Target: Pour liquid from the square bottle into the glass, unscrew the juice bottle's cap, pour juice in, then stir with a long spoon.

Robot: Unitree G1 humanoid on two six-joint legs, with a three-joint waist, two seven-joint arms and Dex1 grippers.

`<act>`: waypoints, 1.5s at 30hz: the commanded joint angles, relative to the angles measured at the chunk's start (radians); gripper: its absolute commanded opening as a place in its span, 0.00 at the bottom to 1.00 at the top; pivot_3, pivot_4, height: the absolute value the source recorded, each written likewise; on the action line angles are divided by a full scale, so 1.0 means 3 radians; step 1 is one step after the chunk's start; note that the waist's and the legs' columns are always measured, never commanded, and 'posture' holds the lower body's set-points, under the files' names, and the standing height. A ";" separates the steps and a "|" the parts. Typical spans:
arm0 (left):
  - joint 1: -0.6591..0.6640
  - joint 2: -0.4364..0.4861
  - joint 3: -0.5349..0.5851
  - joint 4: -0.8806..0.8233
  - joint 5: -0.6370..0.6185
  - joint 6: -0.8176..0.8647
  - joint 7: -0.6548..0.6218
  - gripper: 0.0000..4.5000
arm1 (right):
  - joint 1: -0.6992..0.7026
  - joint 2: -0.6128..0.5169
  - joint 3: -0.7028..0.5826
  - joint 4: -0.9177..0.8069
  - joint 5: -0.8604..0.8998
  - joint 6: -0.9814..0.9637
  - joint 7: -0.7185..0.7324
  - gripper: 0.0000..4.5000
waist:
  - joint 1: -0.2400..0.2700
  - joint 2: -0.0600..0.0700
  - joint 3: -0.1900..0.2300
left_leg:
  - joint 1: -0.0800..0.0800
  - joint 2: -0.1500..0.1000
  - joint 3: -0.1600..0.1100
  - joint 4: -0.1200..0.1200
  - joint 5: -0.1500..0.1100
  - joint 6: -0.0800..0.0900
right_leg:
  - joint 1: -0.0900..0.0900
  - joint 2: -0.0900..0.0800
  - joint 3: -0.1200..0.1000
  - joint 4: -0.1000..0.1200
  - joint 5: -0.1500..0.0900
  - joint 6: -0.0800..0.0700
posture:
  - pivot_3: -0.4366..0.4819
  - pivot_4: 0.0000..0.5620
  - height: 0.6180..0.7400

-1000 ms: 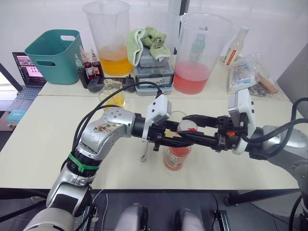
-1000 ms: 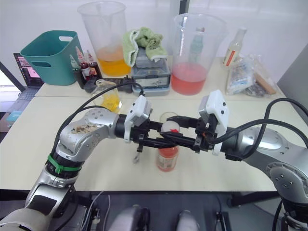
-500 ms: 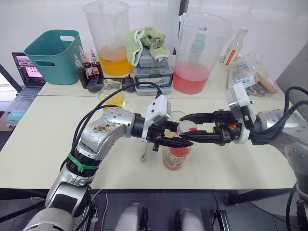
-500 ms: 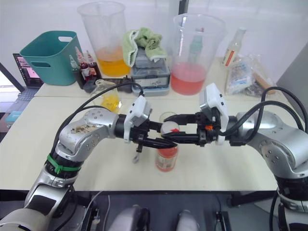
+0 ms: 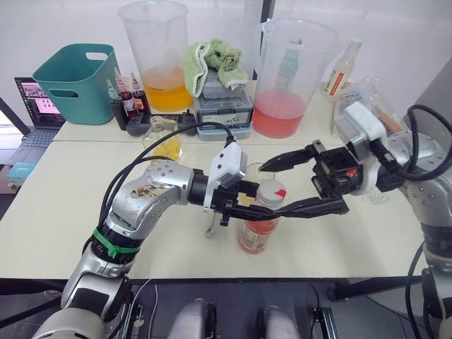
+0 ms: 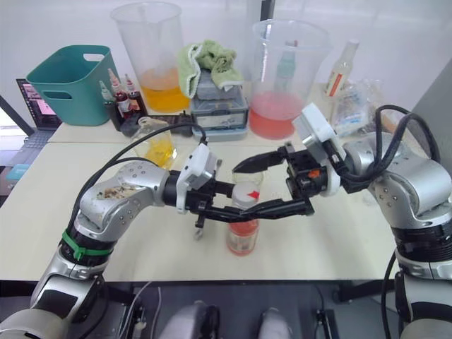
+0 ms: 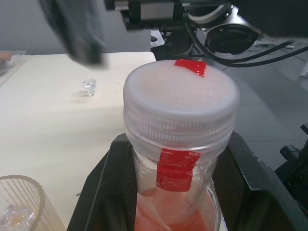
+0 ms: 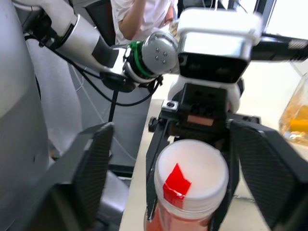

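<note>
Left wrist view: juice bottle (image 7: 180,159) clamped.

We see the right gripper (image 5: 304,185) spread wide around the cap (image 5: 267,191), room on both sides; the left gripper (image 5: 248,210) clamps the bottle (image 5: 257,229) beneath, the glass (image 5: 258,172) crowds close behind, a spoon (image 5: 211,224) lies beside.

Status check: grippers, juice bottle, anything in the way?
Left gripper shut on juice bottle, below the cap. Right gripper open, fingers apart either side of the cap, not touching. Cap on. Glass close behind the bottle.
</note>
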 commanded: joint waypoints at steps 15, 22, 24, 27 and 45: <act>0.0157 -0.0020 -0.0002 -0.0050 -0.0004 0.0069 0.0184 0.36 | 0.1400 -0.0018 -0.1348 -0.1652 0.1341 0.0829 -0.2734 0.99 | 0.0019 0.0000 -0.0001 | 0.0002 0.0005 -0.0003 -0.0003 0.0002 -0.0006 | 0.0003 -0.0003 0.0000 -0.0002 0.0000 -0.0001 | 0.48 0.27 0.99; 0.0213 -0.0109 0.0005 -0.0071 -0.0047 0.0119 0.0317 0.36 | 0.1552 -0.0049 -0.1171 -0.1871 0.1522 0.0669 -0.3168 0.99 | 0.0047 0.0000 -0.0002 | 0.0002 0.0005 0.0001 -0.0002 0.0001 -0.0002 | 0.0004 -0.0001 0.0003 -0.0004 0.0000 0.0000 | 0.48 0.27 0.99; 0.0221 -0.0120 -0.0003 -0.0071 -0.0045 0.0114 0.0326 0.36 | 0.1497 -0.0020 -0.1059 -0.1873 0.1481 0.0624 -0.3243 0.99 | 0.0047 0.0000 -0.0002 | 0.0002 0.0005 0.0001 -0.0002 0.0001 -0.0002 | 0.0004 0.0000 0.0003 -0.0004 0.0000 0.0000 | 0.48 0.27 0.99; 0.0233 -0.0122 -0.0021 -0.0076 -0.0045 0.0116 0.0327 0.36 | 0.1421 0.0008 -0.0943 -0.1839 0.1453 0.0576 -0.3325 0.99 | 0.0054 0.0000 -0.0002 | 0.0001 0.0004 0.0000 0.0000 0.0000 0.0001 | 0.0005 0.0000 0.0003 -0.0004 0.0000 0.0000 | 0.48 0.27 0.99; 0.0157 -0.0182 -0.0050 0.0046 0.0008 0.0079 0.0370 0.36 | 0.1340 -0.0075 -0.0742 -0.1745 0.1171 0.0496 -0.3141 0.52 | 0.0060 0.0000 -0.0002 | 0.0001 0.0004 -0.0004 0.0012 -0.0006 0.0010 | 0.0012 0.0003 0.0001 -0.0004 -0.0001 0.0001 | 0.48 0.27 0.99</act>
